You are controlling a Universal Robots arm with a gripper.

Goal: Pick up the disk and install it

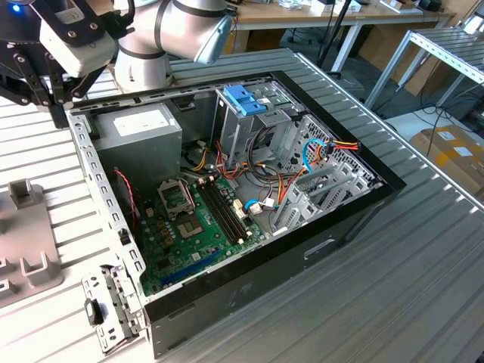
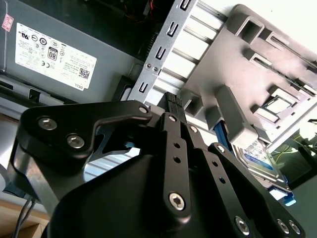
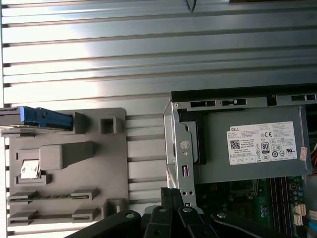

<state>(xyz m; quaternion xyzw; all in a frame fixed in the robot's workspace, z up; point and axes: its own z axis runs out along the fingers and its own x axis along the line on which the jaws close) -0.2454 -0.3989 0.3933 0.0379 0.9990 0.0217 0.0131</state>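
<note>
The disk [image 3: 43, 118] has a bright blue carrier frame and stands on edge in a slot at one corner of the grey fixture [image 3: 64, 163]. In the second wrist view its grey labelled body [image 2: 258, 154] shows beyond the black linkage. My gripper [image 3: 171, 197] hangs above the edge of the open computer case, well apart from the disk. Its fingertips are together with nothing between them. In the exterior view the gripper [image 1: 57, 113] is at the case's far corner on the exterior view's left, beside the power supply [image 1: 140, 125].
The open computer case [image 1: 344, 219] lies on a ribbed metal table, with the motherboard [image 1: 197, 227] and cables exposed. A blue plastic bracket [image 1: 246, 98] tops the metal drive cage. The grey fixture [image 1: 26, 257] with upright holders sits left of the case. Cardboard boxes [image 1: 454, 147] stand off the table.
</note>
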